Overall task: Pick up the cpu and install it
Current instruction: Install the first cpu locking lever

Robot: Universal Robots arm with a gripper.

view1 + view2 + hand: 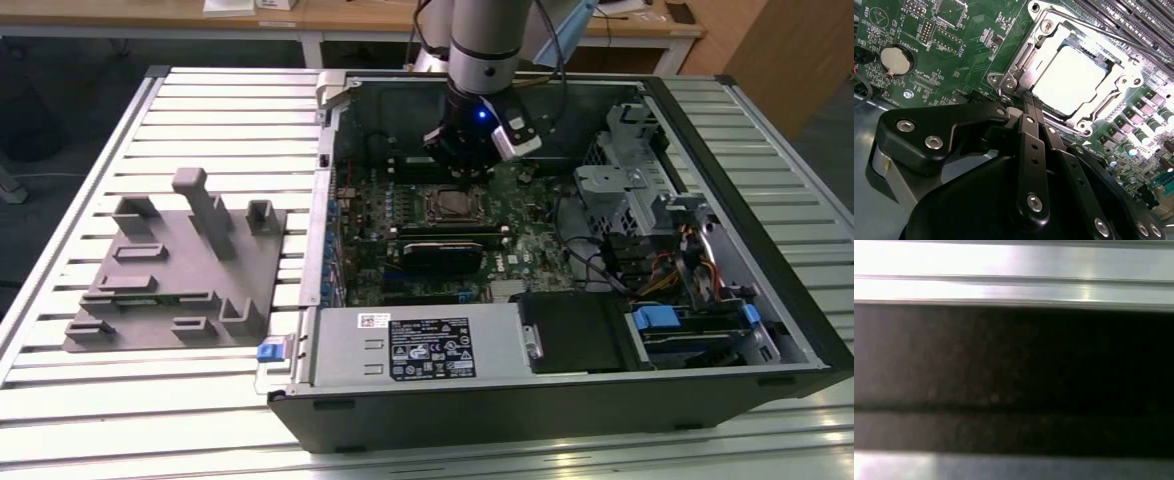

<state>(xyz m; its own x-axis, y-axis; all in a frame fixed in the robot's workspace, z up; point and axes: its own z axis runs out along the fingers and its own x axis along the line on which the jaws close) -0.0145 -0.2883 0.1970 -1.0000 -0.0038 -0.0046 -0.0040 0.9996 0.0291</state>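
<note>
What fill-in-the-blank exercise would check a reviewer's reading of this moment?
1. The small square cpu with the pale silver metal top sits in the metal-framed ____ on the green motherboard.
2. The black pincer has its fingers ____, holding nothing.
3. The round silver coin battery lies on the ____.
4. The big grey plastic fixture with upright tabs rests ____ the open black computer case.

Missing words: socket; shut; motherboard; outside
</note>
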